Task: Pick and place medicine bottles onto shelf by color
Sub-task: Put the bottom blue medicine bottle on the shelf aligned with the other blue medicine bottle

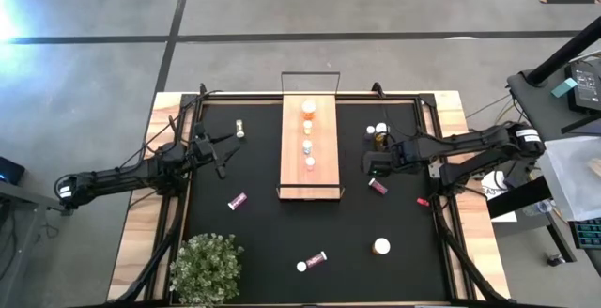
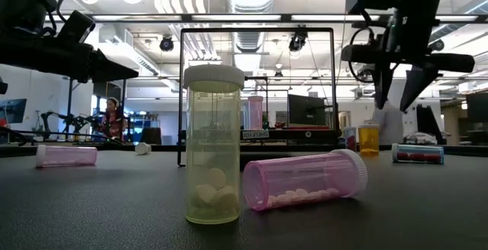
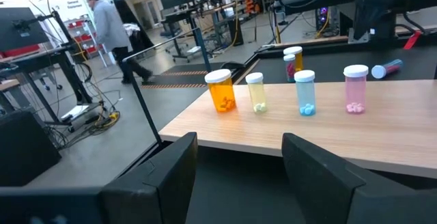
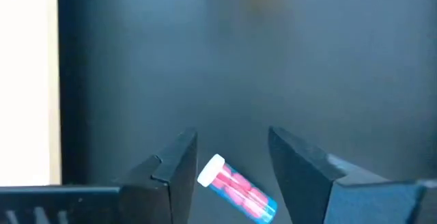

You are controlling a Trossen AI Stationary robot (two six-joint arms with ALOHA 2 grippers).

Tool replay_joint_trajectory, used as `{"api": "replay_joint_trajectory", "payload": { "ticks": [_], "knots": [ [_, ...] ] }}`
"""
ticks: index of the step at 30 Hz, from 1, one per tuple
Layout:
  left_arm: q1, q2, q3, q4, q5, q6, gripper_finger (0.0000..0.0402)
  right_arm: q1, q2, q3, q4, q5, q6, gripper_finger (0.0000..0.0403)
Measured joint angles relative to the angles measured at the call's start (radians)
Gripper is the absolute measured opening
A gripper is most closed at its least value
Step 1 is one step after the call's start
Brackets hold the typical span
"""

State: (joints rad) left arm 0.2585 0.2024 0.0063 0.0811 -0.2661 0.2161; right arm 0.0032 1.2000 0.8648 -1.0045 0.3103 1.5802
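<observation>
Pick step: right gripper (image 4: 229, 166) hung empty, fingers parted, above blue bottle (image 4: 237, 189); next needed descent, then squeeze. Left gripper (image 3: 239, 176) waited parted, facing shelf (image 3: 382, 132).

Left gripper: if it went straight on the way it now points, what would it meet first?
Probably the shelf: the left gripper, fingers apart, faces its near edge across bare mat. Beyond that edge stand the orange bottle and the pale yellow bottle. Whether it would clear the board is unclear.
</observation>
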Motion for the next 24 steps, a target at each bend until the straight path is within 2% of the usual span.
{"api": "replay_joint_trajectory", "payload": {
  "ticks": [7, 15, 24],
  "knots": [
    [0.0, 0.0, 0.0, 0.0, 0.0, 0.0, 0.0199, -0.002, 0.048, -0.003, 0.005, -0.071, -0.117, 0.0159],
    [0.0, 0.0, 0.0, 0.0, 0.0, 0.0, 0.0199, -0.002, 0.164, -0.004, 0.035, -0.207, -0.349, 0.0144],
    [0.0, 0.0, 0.0, 0.0, 0.0, 0.0, 0.0199, 0.004, 0.214, -0.006, 0.045, -0.337, -0.402, 0.0144]
  ]
}}
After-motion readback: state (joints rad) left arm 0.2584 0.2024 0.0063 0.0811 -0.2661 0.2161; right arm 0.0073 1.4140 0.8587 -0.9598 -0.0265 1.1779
